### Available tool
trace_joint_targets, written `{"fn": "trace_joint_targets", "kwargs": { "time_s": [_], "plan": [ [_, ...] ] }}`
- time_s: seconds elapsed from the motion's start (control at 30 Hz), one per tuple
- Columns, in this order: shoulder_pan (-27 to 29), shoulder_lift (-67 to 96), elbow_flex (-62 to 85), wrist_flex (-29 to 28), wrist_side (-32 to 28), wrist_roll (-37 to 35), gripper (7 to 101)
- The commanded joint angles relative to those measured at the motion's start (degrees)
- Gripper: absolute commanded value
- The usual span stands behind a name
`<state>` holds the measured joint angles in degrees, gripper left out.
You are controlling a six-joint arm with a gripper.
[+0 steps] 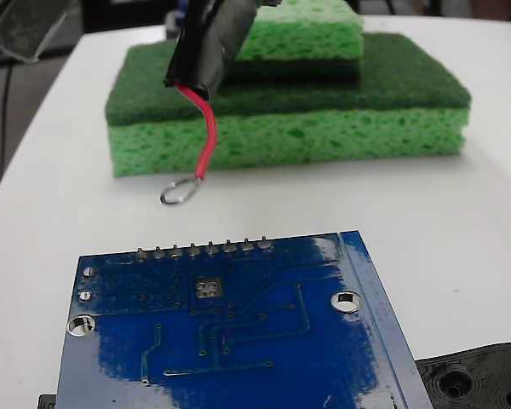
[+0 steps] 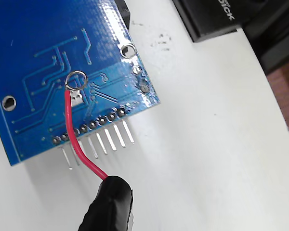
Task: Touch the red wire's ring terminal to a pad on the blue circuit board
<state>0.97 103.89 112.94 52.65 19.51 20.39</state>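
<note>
From the fixed view I judge contact not yet made: the ring terminal (image 1: pixel 180 191) on my red wire (image 1: pixel 206 136) hangs at twelve o'clock of the pad (image 1: pixel 208 288) on the blue circuit board (image 1: pixel 238 341), clear above it, and whether the gripper is open or closed I cannot tell.

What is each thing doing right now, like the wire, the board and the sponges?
Thin red wire: curved, hanging from the black sleeve.
Silvery ring terminal: in the air, not touching the board.
Glossy blue circuit board: lying flat, solder side up.
Small silvery square pad: bare in the fixed view.
Green sponges: stacked behind the board.
</note>
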Motion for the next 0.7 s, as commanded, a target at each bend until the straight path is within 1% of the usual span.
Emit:
{"fn": "trace_joint_targets", "kwargs": {
  "time_s": [0.03, 0.2, 0.7],
  "plan": [
    [-0.2, -0.5, -0.9, -0.2, -0.1, 0.0, 100.3],
    [-0.3, -1.5, -0.6, -1.3, -0.4, 0.2, 100.3],
    [-0.8, -2.8, -0.5, -1.6, 0.3, 0.9, 100.3]
  ]
}}
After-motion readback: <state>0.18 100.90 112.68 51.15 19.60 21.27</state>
